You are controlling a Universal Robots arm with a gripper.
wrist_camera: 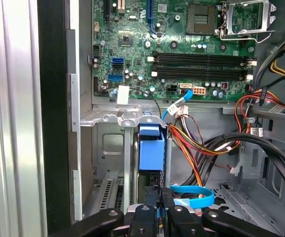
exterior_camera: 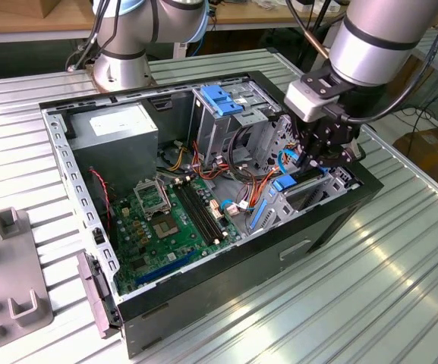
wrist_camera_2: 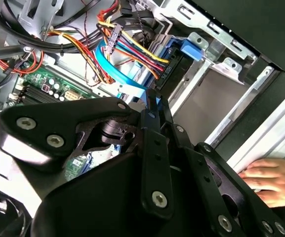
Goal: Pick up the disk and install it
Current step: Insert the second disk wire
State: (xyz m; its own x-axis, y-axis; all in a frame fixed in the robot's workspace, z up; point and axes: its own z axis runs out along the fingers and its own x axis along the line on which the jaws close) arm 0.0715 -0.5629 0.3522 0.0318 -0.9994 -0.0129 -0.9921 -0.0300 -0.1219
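Hand (exterior_camera: 319,163) above the open case (exterior_camera: 355,208), fingertips at the top of the drive bay (wrist_camera: 107,148) on the exterior view's right. Fingers drawn together in both wrist views, nothing seen between them. Disk (wrist_camera: 151,148) standing on edge in the bay slot, blue rail end facing the hand, just ahead of the fingertips; contact not clear enough to call. Probably seated most of the way, with the last push in hand.

Notes for doing it well:
- Push straight along the slot, tips centred on the disk's (wrist_camera_2: 174,69) end, not on the blue tab corner; off-centre force likely to cock it in the guides.
- Slow and steady pressure; probably a snug fit in the thin sheet metal.
- Blue flat cable (wrist_camera: 191,192) looped just beside the fingers, orange and yellow wires (wrist_camera: 186,143) close too: risk of snagging or pinching.
- Person's fingers (wrist_camera_2: 265,173) resting on the table top beside the case; worth a wide berth.
- Board (exterior_camera: 173,220) well apart, no concern.
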